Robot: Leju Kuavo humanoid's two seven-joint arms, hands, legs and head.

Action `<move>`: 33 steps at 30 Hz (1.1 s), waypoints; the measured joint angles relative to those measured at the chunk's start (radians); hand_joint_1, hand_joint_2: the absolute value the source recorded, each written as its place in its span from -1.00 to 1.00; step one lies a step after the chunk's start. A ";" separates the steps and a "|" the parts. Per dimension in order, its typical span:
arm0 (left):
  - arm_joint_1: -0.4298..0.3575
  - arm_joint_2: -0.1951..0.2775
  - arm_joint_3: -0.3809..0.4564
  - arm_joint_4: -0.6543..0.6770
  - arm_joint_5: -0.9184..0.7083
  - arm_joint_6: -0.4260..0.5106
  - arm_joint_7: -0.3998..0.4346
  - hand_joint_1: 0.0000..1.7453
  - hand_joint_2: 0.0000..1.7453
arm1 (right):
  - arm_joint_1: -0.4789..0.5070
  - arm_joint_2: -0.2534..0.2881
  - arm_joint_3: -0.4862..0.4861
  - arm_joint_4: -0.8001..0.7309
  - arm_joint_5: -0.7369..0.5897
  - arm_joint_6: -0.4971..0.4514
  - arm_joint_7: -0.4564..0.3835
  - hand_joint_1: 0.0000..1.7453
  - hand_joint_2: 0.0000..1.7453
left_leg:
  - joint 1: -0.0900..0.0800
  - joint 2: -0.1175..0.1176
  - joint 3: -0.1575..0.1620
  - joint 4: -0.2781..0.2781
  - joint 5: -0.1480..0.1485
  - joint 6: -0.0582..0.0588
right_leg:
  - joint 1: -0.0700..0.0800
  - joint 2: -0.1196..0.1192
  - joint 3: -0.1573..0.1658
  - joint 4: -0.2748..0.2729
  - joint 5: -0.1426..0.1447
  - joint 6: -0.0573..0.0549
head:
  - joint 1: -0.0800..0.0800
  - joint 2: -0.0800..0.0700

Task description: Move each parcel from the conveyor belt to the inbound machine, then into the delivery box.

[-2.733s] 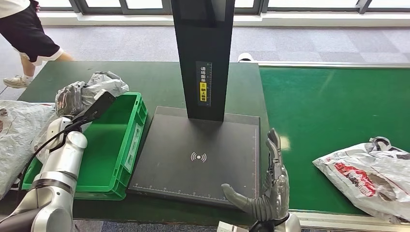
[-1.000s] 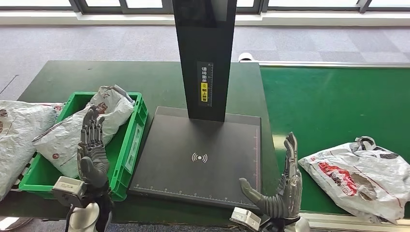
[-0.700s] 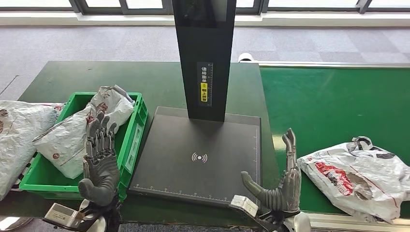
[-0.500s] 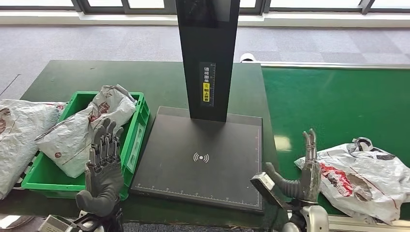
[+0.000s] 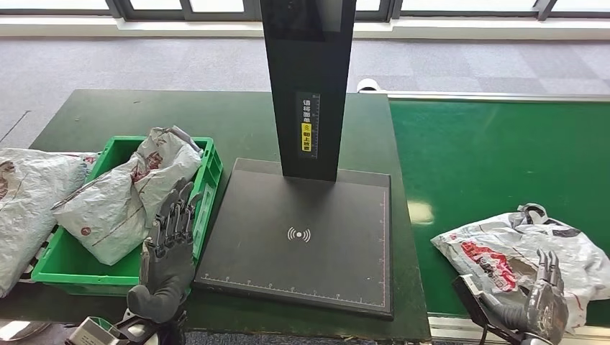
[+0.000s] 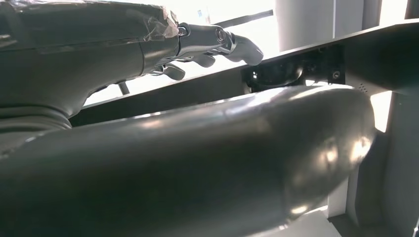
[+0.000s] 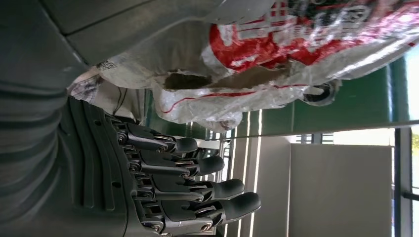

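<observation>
now right hand (image 5: 544,305) open, fingers (image 7: 207,185) seemingly just beside parcel (image 5: 514,248)

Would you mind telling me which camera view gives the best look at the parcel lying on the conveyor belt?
The head view: it shows the whole parcel lying on the green conveyor belt, with the right robot hand at its near edge. The right wrist view shows only a close-up of its wrinkled red-printed plastic. The left wrist view gives nothing of it.

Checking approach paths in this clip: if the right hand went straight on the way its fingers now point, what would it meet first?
Probably the white and red parcel on the conveyor belt. The right hand is open at the belt's near edge, fingers pointing up over the parcel's near side; depth is unclear, so it might pass just above.
</observation>
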 joint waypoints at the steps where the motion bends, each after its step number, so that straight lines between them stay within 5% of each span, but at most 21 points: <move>1: 0.000 0.002 -0.001 0.003 0.002 -0.002 0.000 -1.00 -1.00 | -0.003 0.000 -0.026 0.017 0.016 0.002 0.004 -1.00 1.00 | 0.000 0.000 0.000 0.000 0.000 0.000 | 0.000 0.000 0.000 0.000 0.000 0.000 | 0.000 0.000; 14: 0.000 0.029 -0.037 0.035 0.023 -0.007 0.000 -1.00 -1.00 | -0.069 -0.009 -0.248 0.295 0.092 -0.071 0.008 -1.00 1.00 | 0.000 0.001 0.000 0.000 0.000 0.000 | 0.000 0.000 0.001 0.000 0.000 0.000 | 0.000 0.000; 30: 0.000 0.039 -0.059 0.044 0.023 -0.003 0.000 -1.00 -1.00 | -0.116 -0.021 -0.290 0.424 0.099 -0.098 0.007 -1.00 1.00 | 0.000 0.001 0.001 0.000 0.000 0.001 | 0.000 0.001 0.002 0.000 0.001 0.001 | 0.000 0.000; 31: 0.000 0.039 -0.059 0.044 0.023 -0.003 0.000 -1.00 -1.00 | -0.117 -0.021 -0.292 0.426 0.099 -0.098 0.007 -0.87 1.00 | 0.000 0.001 0.001 0.000 0.000 0.001 | 0.000 0.001 0.002 0.000 0.001 0.002 | 0.000 0.000; 33: 0.000 0.040 -0.059 0.045 0.023 -0.003 0.000 -1.00 -1.00 | -0.120 -0.021 -0.294 0.432 0.102 -0.096 0.006 0.13 1.00 | 0.000 0.001 0.001 0.000 0.000 0.001 | 0.000 0.001 0.002 0.000 0.001 0.002 | 0.000 0.000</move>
